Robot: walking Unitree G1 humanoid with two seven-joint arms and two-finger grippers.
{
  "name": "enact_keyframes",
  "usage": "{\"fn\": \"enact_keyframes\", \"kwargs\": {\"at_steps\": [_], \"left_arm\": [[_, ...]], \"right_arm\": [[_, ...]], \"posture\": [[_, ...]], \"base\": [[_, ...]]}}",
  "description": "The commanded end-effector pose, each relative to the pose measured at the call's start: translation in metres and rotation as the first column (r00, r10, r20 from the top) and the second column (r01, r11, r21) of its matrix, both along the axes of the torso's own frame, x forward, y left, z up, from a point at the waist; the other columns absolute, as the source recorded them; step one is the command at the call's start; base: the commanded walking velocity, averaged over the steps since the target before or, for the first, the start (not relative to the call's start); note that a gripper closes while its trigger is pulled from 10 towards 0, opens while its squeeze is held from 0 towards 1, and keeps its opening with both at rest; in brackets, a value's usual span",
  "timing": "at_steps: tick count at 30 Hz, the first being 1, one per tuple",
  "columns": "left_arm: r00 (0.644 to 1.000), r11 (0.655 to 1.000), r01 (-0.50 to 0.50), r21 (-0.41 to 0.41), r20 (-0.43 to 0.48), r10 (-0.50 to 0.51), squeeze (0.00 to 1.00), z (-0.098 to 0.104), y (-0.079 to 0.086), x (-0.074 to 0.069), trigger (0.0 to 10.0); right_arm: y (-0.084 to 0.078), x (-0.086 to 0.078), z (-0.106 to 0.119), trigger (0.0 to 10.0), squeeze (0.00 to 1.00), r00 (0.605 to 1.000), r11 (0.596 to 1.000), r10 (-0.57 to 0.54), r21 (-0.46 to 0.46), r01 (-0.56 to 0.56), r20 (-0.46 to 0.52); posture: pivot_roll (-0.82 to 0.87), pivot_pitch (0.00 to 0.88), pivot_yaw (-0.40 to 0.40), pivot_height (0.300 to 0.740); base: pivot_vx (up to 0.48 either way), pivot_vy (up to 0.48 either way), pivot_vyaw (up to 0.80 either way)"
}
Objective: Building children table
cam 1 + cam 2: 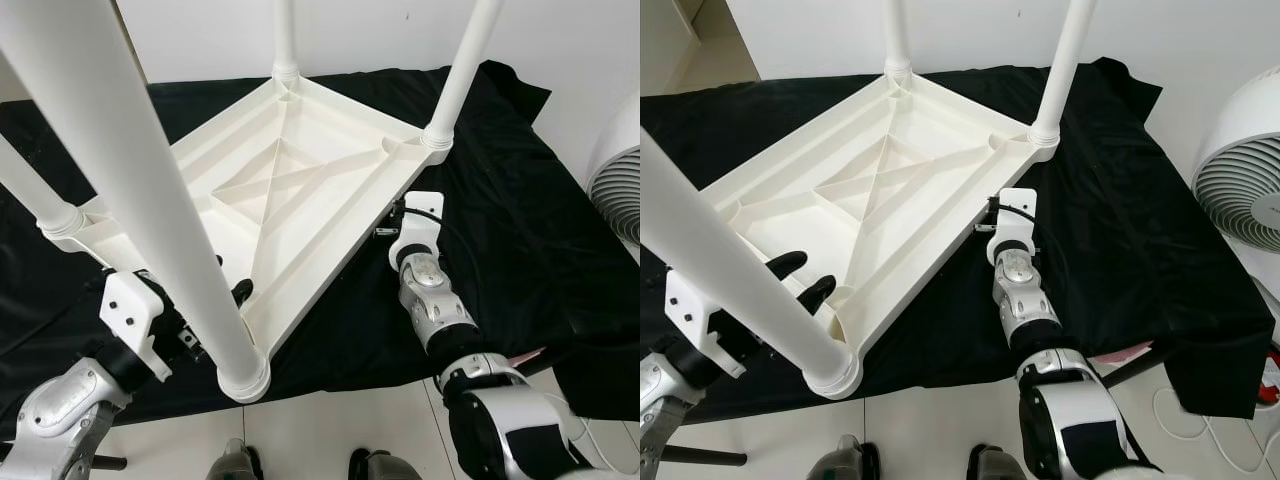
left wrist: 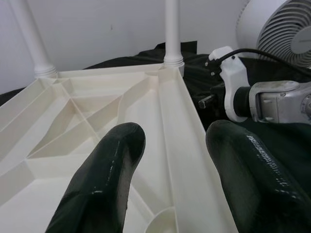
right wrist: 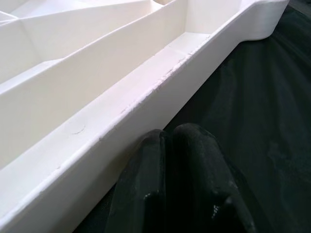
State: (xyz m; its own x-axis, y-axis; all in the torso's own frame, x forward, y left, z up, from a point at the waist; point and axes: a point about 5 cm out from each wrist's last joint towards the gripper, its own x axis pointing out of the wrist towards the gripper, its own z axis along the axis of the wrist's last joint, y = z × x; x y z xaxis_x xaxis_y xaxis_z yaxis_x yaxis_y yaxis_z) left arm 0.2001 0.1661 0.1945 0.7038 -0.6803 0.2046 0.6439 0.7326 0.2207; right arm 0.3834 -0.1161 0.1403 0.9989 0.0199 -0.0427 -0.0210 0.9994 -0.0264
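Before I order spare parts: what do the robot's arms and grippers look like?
Both arms are jointed silver metal. The right arm ends in a white wrist block with a black cable looping into it. The left arm carries a white bracket dotted with small holes. Each gripper, left gripper and right gripper, has two long, rounded, glossy black fingers.

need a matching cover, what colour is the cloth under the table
Black cloth, clearest in the right eye view.
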Motion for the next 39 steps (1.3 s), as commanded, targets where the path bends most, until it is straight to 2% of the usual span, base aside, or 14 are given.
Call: {"fn": "enact_keyframes", "kwargs": {"at_steps": [1, 4, 9, 12, 13, 14, 19, 22, 25, 26, 30, 36, 37, 39], "left_arm": [[0.999, 0.999, 0.043, -0.009, 0.008, -0.043, 0.00, 0.004, -0.006, -0.003, 10.0], [0.998, 0.997, 0.068, -0.026, 0.020, -0.067, 0.00, 0.012, -0.014, -0.003, 10.0], [0.997, 0.997, 0.080, -0.025, 0.026, -0.079, 0.00, 0.016, -0.017, -0.004, 10.0], [0.994, 0.995, 0.095, -0.032, 0.050, -0.094, 0.00, 0.025, -0.022, -0.001, 10.0], [0.994, 0.995, 0.095, -0.032, 0.050, -0.094, 0.00, 0.025, -0.022, -0.001, 10.0], [0.994, 0.994, 0.100, -0.039, 0.058, -0.098, 0.00, 0.028, -0.025, 0.000, 10.0], [0.993, 0.993, 0.107, -0.049, 0.060, -0.104, 0.00, 0.031, -0.031, 0.002, 10.0], [0.993, 0.992, 0.104, -0.067, 0.060, -0.100, 0.00, 0.032, -0.033, 0.002, 10.0], [0.993, 0.993, 0.102, -0.055, 0.067, -0.099, 0.00, 0.033, -0.035, 0.003, 10.0], [0.993, 0.993, 0.102, -0.055, 0.067, -0.099, 0.00, 0.033, -0.035, 0.003, 10.0], [0.994, 0.995, 0.083, -0.053, 0.074, -0.079, 0.00, 0.035, -0.035, 0.007, 10.0], [0.997, 0.999, 0.036, -0.016, 0.075, -0.035, 0.00, 0.031, -0.027, 0.013, 10.0], [0.998, 1.000, 0.008, 0.018, 0.065, -0.009, 0.00, 0.026, -0.019, 0.017, 10.0], [0.998, 1.000, 0.008, 0.018, 0.065, -0.009, 0.00, 0.026, -0.019, 0.017, 10.0]], "right_arm": [[0.011, 0.001, -0.003, 10.0, 0.00, 0.996, 0.997, 0.082, 0.007, -0.082, -0.021], [0.020, 0.006, 0.006, 10.0, 0.00, 0.987, 0.987, 0.161, 0.016, -0.161, -0.008], [0.025, 0.010, 0.013, 10.0, 0.00, 0.982, 0.981, 0.191, 0.018, -0.191, -0.002], [0.043, 0.012, 0.023, 10.0, 0.00, 0.951, 0.950, 0.309, -0.038, -0.309, 0.001], [0.043, 0.012, 0.023, 10.0, 0.00, 0.951, 0.950, 0.309, -0.038, -0.309, 0.001], [0.052, 0.012, 0.026, 10.0, 0.00, 0.930, 0.929, 0.369, -0.021, -0.369, 0.003], [0.054, 0.011, 0.026, 10.0, 0.00, 0.925, 0.925, 0.380, -0.003, -0.380, 0.012], [0.052, 0.012, 0.027, 10.0, 0.00, 0.932, 0.933, 0.361, -0.018, -0.360, 0.031], [0.040, 0.013, 0.027, 10.0, 0.00, 0.956, 0.958, 0.287, 0.009, -0.288, 0.062], [0.040, 0.013, 0.027, 10.0, 0.00, 0.956, 0.958, 0.287, 0.009, -0.288, 0.062], [0.024, 0.011, 0.024, 10.0, 0.00, 0.968, 0.971, 0.225, 0.056, -0.232, 0.111], [0.008, 0.002, 0.018, 10.0, 0.00, 0.953, 0.965, 0.235, 0.071, -0.252, 0.192], [0.000, -0.008, 0.014, 10.0, 0.00, 0.937, 0.957, 0.263, 0.063, -0.284, 0.228], [0.000, -0.008, 0.014, 10.0, 0.00, 0.937, 0.957, 0.263, 0.063, -0.284, 0.228]], "posture": [[0.11, 0.135, 0.029, 0.740], [0.10, 0.134, 0.037, 0.740], [0.09, 0.133, 0.038, 0.740], [0.09, 0.130, 0.038, 0.740], [0.09, 0.130, 0.038, 0.740], [0.09, 0.130, 0.038, 0.740], [0.08, 0.131, 0.038, 0.740], [0.08, 0.131, 0.038, 0.740], [0.06, 0.134, 0.041, 0.740], [0.06, 0.134, 0.041, 0.740], [0.06, 0.133, 0.040, 0.740], [0.05, 0.135, 0.038, 0.740], [0.04, 0.138, 0.033, 0.740], [0.04, 0.138, 0.033, 0.740]], "base": [[0.000, 0.000, 0.00], [0.000, 0.000, 0.00], [0.000, 0.000, 0.00], [0.000, 0.000, 0.00], [0.000, 0.000, 0.00], [0.000, 0.000, 0.00], [0.000, 0.000, 0.00], [0.000, 0.000, 0.00], [0.000, 0.000, 0.00], [0.000, 0.000, 0.00], [0.000, 0.000, 0.00], [0.000, 0.000, 0.00], [0.000, 0.000, 0.00], [0.000, 0.000, 0.00]]}}
